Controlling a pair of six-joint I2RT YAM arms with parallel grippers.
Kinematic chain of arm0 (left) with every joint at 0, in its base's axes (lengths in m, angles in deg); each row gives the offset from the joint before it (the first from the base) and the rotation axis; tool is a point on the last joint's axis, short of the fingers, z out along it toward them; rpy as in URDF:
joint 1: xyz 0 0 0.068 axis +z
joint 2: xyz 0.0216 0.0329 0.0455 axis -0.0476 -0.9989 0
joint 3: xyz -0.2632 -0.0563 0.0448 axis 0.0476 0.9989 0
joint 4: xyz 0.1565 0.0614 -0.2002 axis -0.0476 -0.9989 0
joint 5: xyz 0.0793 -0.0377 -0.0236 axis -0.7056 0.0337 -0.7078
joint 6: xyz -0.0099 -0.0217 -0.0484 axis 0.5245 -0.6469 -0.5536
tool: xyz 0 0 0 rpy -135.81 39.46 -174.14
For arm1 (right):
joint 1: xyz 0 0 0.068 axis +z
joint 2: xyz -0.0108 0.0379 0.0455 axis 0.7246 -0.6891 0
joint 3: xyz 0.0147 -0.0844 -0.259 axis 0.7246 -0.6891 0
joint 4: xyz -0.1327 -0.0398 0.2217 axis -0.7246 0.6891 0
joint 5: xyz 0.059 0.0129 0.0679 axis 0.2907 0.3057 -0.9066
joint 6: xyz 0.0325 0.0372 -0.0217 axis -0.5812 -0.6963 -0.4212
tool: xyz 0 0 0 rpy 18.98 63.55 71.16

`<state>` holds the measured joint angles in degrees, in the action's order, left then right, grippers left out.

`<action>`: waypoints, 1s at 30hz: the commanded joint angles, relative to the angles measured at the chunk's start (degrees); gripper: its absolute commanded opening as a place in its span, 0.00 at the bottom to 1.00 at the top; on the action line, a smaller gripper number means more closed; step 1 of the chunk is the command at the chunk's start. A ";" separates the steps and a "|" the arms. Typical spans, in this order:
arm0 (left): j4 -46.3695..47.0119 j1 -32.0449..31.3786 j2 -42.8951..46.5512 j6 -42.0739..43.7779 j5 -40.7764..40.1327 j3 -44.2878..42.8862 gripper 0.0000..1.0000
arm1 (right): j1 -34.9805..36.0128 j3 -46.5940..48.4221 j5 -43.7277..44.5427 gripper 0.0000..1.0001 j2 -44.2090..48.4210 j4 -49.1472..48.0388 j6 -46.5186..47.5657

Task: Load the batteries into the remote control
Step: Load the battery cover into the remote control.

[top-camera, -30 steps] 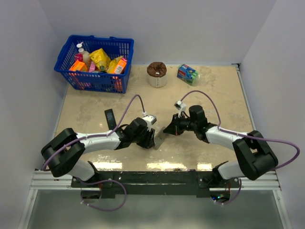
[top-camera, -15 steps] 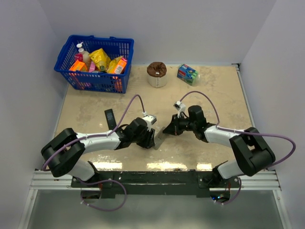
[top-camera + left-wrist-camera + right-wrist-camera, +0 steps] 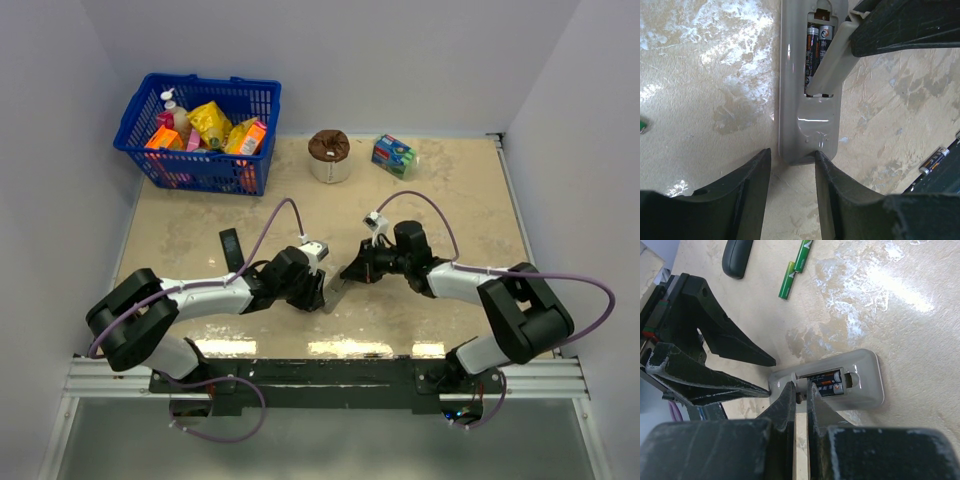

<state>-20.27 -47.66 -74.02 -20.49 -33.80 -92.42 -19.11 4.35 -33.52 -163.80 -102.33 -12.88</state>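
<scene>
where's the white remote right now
In the top view the remote lies face down on the table, centre-front, between the left gripper and the right gripper, which holds its battery cover.

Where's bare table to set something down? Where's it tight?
Tight: around remote control, left claw straddling, right claw pinching its cover. Free: right side between green pack and right arm; middle band between roll and claws; left between basket and black remote.
</scene>
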 commanded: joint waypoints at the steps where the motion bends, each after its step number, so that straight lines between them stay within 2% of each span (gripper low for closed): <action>1: 0.24 -0.23 0.21 -0.49 -0.91 -0.66 0.45 | 0.18 0.63 -1.87 0.00 -1.62 -0.38 0.35; 14: 0.24 -0.32 -0.32 -0.85 -1.09 -1.01 0.45 | 0.18 3.36 -0.21 0.00 -2.68 9.82 0.17; 25: 0.15 -0.23 -0.85 -1.11 -1.17 -1.45 0.45 | 0.18 -0.77 0.85 0.00 -3.29 4.46 -2.46; 30: 0.15 -0.23 -1.20 -1.11 -1.26 -1.72 0.45 | 0.18 -2.62 -1.51 0.00 -4.61 0.43 -2.99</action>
<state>-20.29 -47.66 -74.04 -20.94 -33.93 -92.44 -19.65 5.03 -33.41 -166.25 -102.68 -15.72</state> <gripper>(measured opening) 0.452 0.052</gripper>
